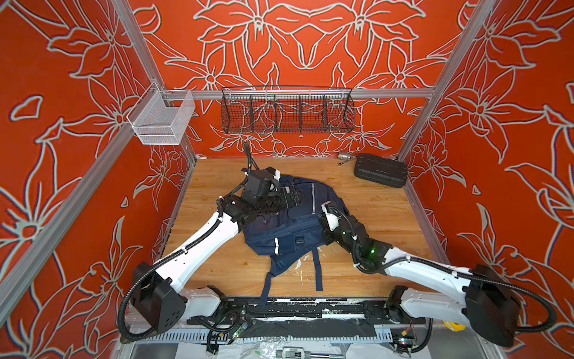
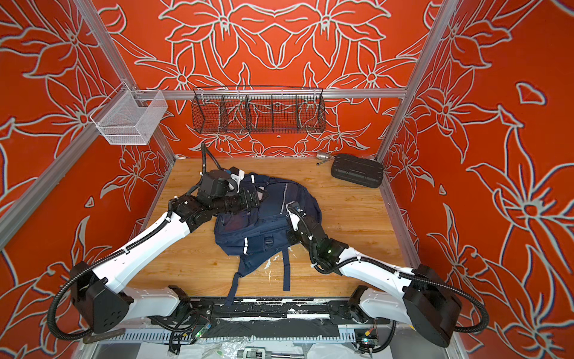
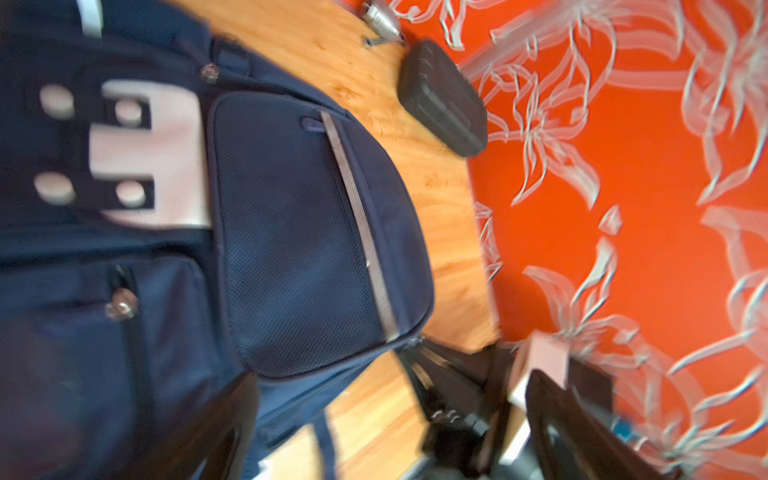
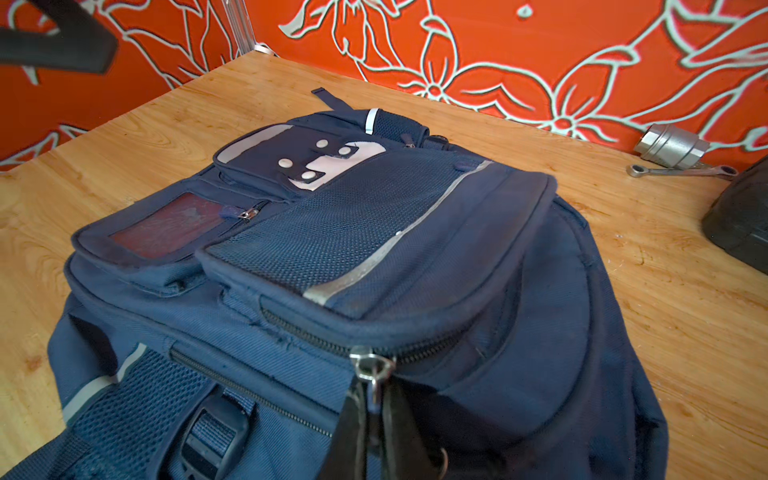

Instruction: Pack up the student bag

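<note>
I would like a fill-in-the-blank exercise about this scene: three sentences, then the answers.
1. The bag lies on a ___ table.
2. The right gripper is shut on a zip pull of the ___.
3. The case by the far wall is ___ in colour.

Missing words: wooden; bag; black.

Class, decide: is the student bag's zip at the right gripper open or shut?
Shut, where visible: the teeth on the student bag meet on both sides of the zip pull pinched by the right gripper.
</note>
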`<state>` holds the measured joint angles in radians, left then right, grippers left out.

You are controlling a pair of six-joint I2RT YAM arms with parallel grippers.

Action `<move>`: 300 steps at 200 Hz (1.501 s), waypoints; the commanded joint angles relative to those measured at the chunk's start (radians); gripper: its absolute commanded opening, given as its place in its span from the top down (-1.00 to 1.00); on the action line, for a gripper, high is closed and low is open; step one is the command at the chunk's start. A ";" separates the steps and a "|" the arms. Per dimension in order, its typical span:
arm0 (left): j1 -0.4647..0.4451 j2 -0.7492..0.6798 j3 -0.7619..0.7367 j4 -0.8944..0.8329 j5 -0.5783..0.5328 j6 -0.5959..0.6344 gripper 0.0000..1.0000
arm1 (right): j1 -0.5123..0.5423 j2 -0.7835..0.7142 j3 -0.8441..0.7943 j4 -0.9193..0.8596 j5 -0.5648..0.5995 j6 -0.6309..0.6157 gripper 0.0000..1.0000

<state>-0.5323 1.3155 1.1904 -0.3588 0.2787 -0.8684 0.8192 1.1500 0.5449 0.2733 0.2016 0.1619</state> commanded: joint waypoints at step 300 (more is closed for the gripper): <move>0.102 0.136 -0.106 -0.248 0.283 -0.326 1.00 | -0.325 -0.015 0.079 -0.177 -0.240 0.012 1.00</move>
<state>-0.5011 1.4254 1.0126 -0.3084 0.4305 -1.4490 0.5755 1.1397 0.6041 0.1390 -0.1921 0.1867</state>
